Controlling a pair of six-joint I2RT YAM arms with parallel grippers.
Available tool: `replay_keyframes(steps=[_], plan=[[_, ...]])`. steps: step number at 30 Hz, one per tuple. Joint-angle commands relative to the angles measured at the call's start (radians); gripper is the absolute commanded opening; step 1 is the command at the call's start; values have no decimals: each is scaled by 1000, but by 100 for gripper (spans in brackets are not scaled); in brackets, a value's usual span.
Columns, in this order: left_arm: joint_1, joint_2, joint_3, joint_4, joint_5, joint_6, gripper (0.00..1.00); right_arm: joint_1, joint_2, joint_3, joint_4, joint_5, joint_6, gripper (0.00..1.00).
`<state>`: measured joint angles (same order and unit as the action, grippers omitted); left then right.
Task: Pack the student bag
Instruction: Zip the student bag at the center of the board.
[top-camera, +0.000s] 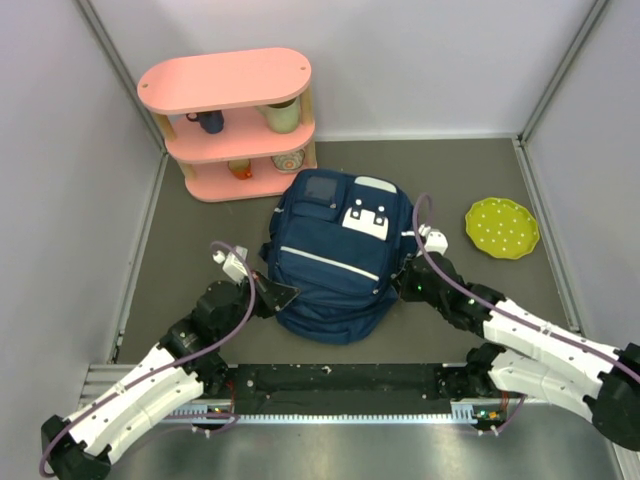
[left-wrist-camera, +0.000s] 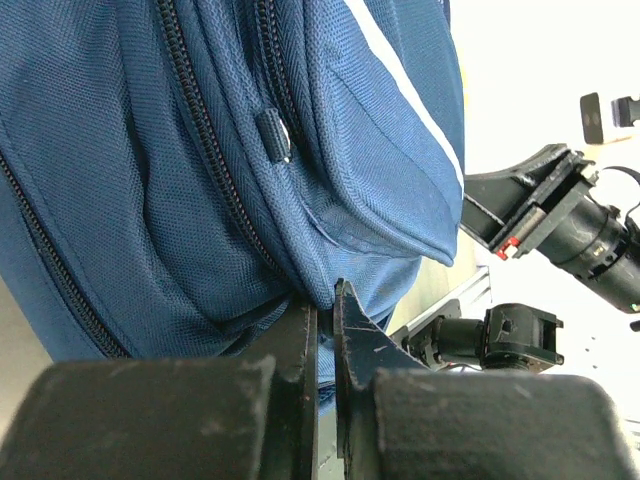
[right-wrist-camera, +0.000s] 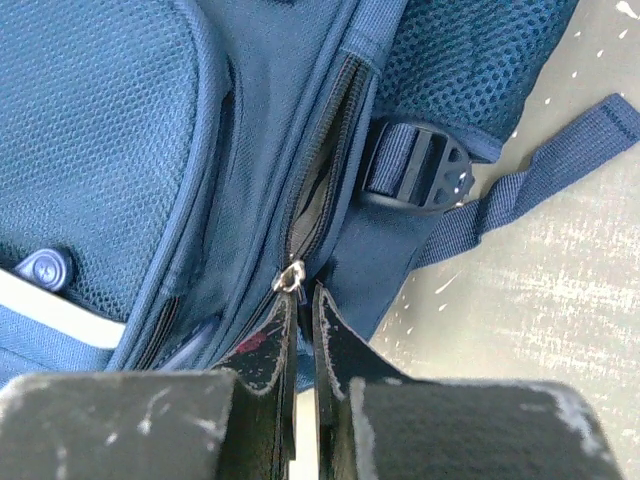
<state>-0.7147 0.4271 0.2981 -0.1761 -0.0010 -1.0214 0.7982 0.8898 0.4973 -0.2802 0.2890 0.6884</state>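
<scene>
We see the student bag (top-camera: 335, 265), a large navy blue fabric backpack with white patches and thin white stripes, lying front up in the middle of the dark grey table (top-camera: 200, 230), between both arms. The left gripper (left-wrist-camera: 325, 300) sits at the bag's near left corner, its fingers clenched on a fold of blue fabric. The right gripper (right-wrist-camera: 302, 292) is against the bag's right side, fingers pressed together just below the small silver zipper pull (right-wrist-camera: 291, 277); we cannot tell whether they catch it. A pink three-tier wooden shelf (top-camera: 235, 120) stands behind, and a round yellow-green plate (top-camera: 502, 228) lies to the right
</scene>
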Motion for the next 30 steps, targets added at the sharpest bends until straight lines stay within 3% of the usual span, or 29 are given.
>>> replay_keyframes(steps=[1,15,23,25,26,27,29,30], plan=[[18,-54,9,61,-24,44,0,-123,49,-8,-14,170,-84,0],[17,-50,-7,86,-4,46,0,-321,250,99,144,101,-165,0],[17,-25,-25,136,105,24,0,-382,307,199,148,108,-199,2],[15,-13,-21,145,152,33,0,-395,299,237,142,104,-205,20],[15,-5,-16,148,168,40,1,-410,293,257,121,101,-210,40],[14,15,-10,150,180,44,2,-416,285,300,112,114,-216,48],[6,39,10,148,231,73,25,-441,261,346,83,107,-225,61],[3,68,21,121,242,86,42,-450,253,392,69,93,-231,65]])
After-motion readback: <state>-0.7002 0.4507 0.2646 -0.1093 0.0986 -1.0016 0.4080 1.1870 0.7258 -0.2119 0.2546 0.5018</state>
